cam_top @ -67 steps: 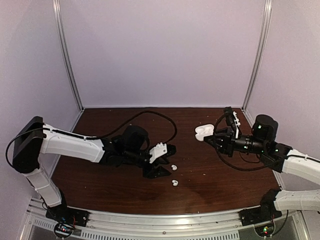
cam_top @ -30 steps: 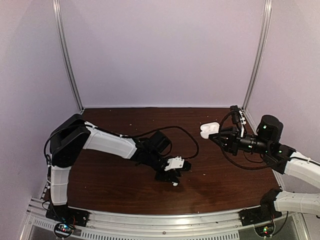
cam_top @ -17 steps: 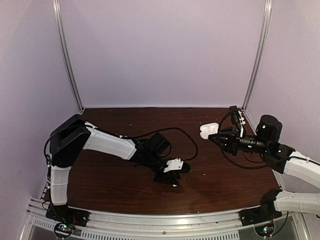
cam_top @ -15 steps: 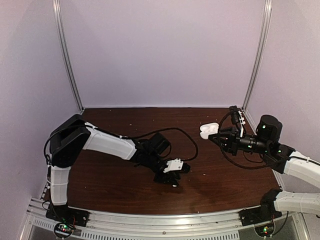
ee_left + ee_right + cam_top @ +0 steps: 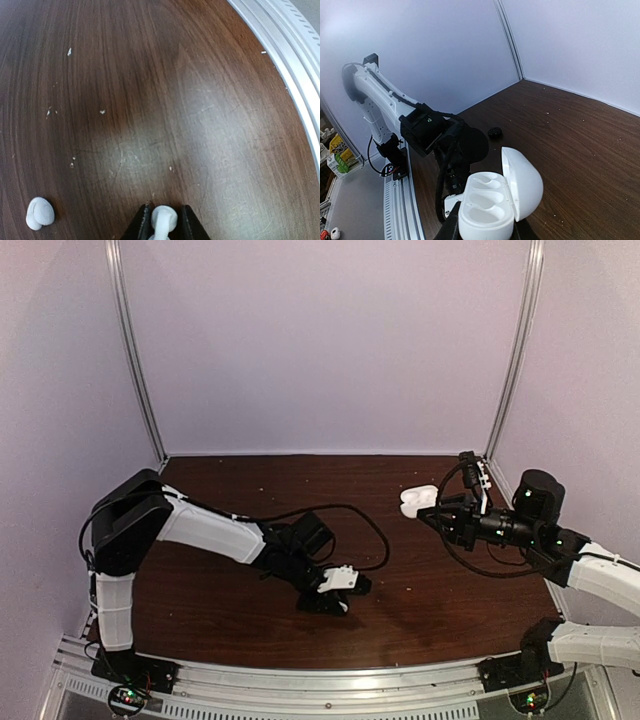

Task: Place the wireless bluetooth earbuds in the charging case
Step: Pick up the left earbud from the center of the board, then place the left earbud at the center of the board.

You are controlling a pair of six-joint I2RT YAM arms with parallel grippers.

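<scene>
Between the black fingers of my left gripper sits a white wireless bluetooth earbud, low over the dark wood table; the jaws press it from both sides. A second white earbud lies loose on the table to its left. From above, the left gripper is near the table's front centre. At the right, my right gripper holds the white charging case in the air. The case has its lid swung open and its moulded wells empty, and the right gripper is shut on its base.
The aluminium front rail runs close to the left gripper. A black cable loops over the table behind the left wrist.
The left gripper has narrowed onto the white earbud and shifted slightly left and toward the front edge. The right arm with the open case has stayed still.
</scene>
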